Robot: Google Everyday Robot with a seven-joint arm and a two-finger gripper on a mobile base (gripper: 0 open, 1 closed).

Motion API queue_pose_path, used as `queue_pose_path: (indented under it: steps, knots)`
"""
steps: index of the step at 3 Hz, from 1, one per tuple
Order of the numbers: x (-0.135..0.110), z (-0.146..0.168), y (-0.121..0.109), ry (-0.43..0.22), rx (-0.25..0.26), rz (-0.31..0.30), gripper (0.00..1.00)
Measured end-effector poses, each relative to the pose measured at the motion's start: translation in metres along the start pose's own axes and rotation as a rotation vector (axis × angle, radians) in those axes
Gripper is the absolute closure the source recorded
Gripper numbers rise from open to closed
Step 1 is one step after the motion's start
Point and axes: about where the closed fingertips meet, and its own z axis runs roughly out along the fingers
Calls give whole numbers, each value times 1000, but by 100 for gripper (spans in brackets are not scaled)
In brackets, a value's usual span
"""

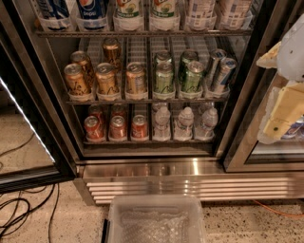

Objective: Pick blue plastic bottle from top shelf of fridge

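Door (pixel 28 123): swung open at the far left, with a lit strip along its edge; the way into the fridge (pixel 152 170) looks free.
Cables (pixel 19 209): loose on the floor at lower left, away from the arm's side.
Top shelf (pixel 142 33): wire rack at the upper edge of the view; only the lower parts of its bottles show.
Pepsi bottles (pixel 71 14): two dark-blue labels at the left end of that rack; not the target.
Green-labelled bottles (pixel 145 12): two in the middle of the rack, also to be left alone.
Cans (pixel 135 78): fill the rack below.
Water bottles (pixel 185 123): on the right half of the lowest rack.
Bin (pixel 154 220): clear tub on the floor in front of the ribbed base.
Blue plastic bottle (pixel 199 16): judged to be the pale-labelled one right of centre on the top shelf, upright, with a similar bottle just beside it on the right; neck and cap are out of view.
End effector (pixel 284 111): at the right edge, outside the fridge, lower than the top shelf and well apart from the bottle; it is spread fully open.
Step in hand: the approach, by my reading; nothing is grasped.
Doing it well: raise to label height first, then move left and forward, straight at the bottle's front. Stay clear of the right door frame. Take the body above the rail without catching the neighbour. Lift a little before drawing out, so the base clears the rail.
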Motion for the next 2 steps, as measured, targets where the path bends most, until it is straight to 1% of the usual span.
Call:
queue_pose_path:
  steps: [1, 2]
  knots:
    - [0, 0, 0, 0, 0, 0, 0]
    - [-4, 1, 1, -21, 8, 0, 0]
